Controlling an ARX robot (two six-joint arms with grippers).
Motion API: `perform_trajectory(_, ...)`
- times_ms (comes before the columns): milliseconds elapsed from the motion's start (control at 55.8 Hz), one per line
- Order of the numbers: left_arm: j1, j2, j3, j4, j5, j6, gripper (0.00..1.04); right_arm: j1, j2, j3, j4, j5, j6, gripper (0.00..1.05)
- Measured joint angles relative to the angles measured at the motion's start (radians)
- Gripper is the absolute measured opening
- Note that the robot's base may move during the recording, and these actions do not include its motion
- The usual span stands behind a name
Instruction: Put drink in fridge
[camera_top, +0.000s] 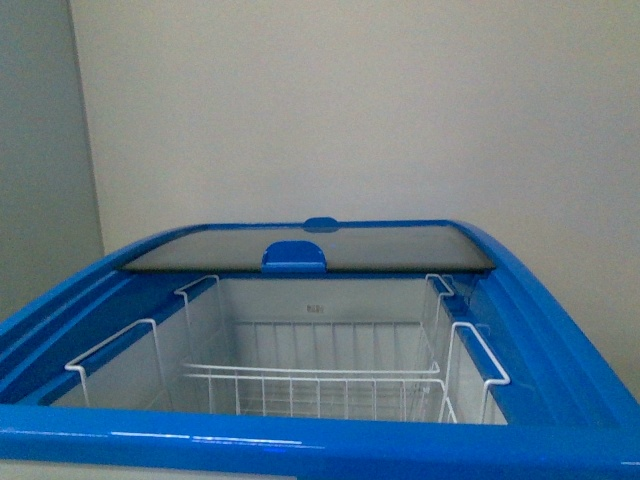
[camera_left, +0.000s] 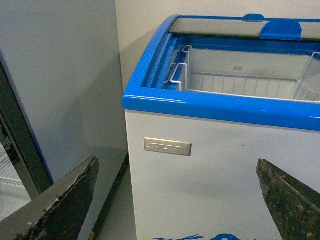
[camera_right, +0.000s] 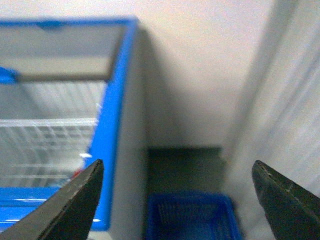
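In the front view, the fridge fills the lower half of the frame. Its glass lid is slid back to the far end, and the white wire baskets lie exposed. No arm and no drink are seen here.

In the left wrist view, the left gripper is spread wide with nothing between its fingers, before the fridge's white front at lower centre. A metal nameplate is seen mid-frame.

In the right wrist view, which is blurred, the right gripper is likewise spread and empty. A blue crate sits on the floor at the bottom, beside the fridge.

The drink cannot be made out with certainty in any view, so its place cannot be told. As a filled plastic bottle, it is judged moderately heavy, smooth and slightly yielding; a grasp around the mid-body would be safest.
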Motion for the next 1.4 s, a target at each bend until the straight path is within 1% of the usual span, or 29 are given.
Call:
perform_trajectory(18,0.000,0.000,0.000,0.000,0.000,0.000,0.97,-0.007,-0.056,-0.037,0.013,-0.048,-0.004,0.82)
perform_trajectory(54,0.000,0.000,0.000,0.000,0.000,0.000,0.97,-0.016,-0.135,-0.096,0.028,-0.100,-0.008,0.77)
perform_trajectory(90,0.000,0.000,0.000,0.000,0.000,0.000,0.97,-0.019,-0.246,-0.192,0.053,-0.139,-0.014,0.68)
perform_trajectory(143,0.000,0.000,0.000,0.000,0.001,0.000,0.97,-0.021,-0.355,-0.269,0.081,-0.161,-0.025,0.58)
perform_trajectory(233,0.000,0.000,0.000,0.000,0.000,0.000,0.97,-0.024,-0.402,-0.374,0.122,-0.153,-0.029,0.39)
perform_trajectory(287,0.000,0.000,0.000,0.000,0.000,0.000,0.97,-0.024,-0.414,-0.415,0.131,-0.159,-0.030,0.32)
perform_trajectory(322,0.000,0.000,0.000,0.000,0.000,0.000,0.97,-0.024,-0.425,-0.448,0.140,-0.154,-0.029,0.25)
perform_trajectory(430,0.000,0.000,0.000,0.000,0.000,0.000,0.97,-0.024,-0.476,-0.518,0.172,-0.153,-0.034,0.02)
perform_trajectory(914,0.000,0.000,0.000,0.000,0.000,0.000,0.97,-0.024,-0.581,-0.681,0.226,-0.156,-0.033,0.03)
perform_trajectory(1397,0.000,0.000,0.000,0.000,0.000,0.000,0.97,-0.024,-0.629,-0.740,0.238,-0.156,-0.032,0.03)
